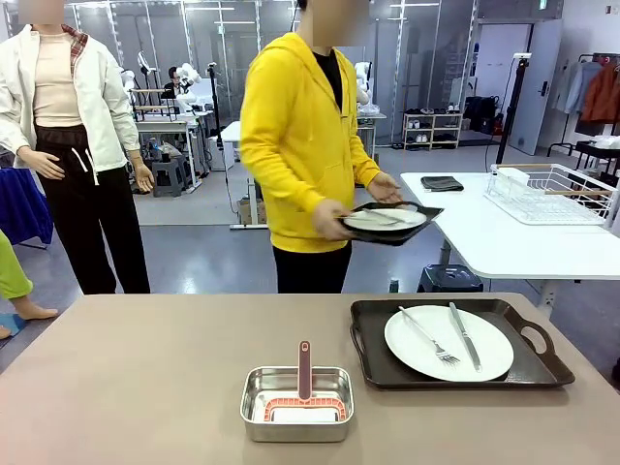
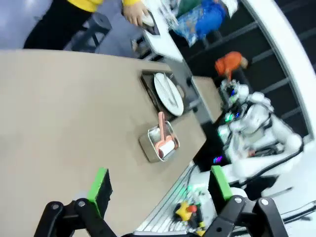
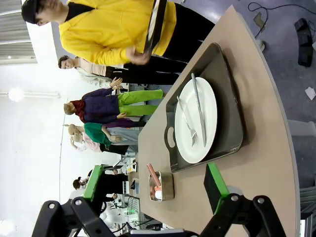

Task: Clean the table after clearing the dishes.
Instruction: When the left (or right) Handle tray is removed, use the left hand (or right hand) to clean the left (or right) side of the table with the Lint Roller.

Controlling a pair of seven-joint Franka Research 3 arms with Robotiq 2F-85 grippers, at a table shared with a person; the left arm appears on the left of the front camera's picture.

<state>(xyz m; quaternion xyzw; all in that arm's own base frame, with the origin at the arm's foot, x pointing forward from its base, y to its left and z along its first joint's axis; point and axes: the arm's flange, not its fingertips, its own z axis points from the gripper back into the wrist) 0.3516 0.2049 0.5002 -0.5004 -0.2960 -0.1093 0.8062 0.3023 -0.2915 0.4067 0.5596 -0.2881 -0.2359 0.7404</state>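
Observation:
On the right of the taupe table lies a dark tray carrying a white plate with a fork and a knife. Beyond the far edge, a person in a yellow hoodie holds a second tray and its plate in both hands. My left gripper is open, high above the table's left end, with nothing between its pads. My right gripper is also open and empty, hovering short of the tray and plate.
A small steel pan holding a pink-handled brush sits near the front middle, and it also appears in the left wrist view as the pan. Behind right stands a white table with a wire rack.

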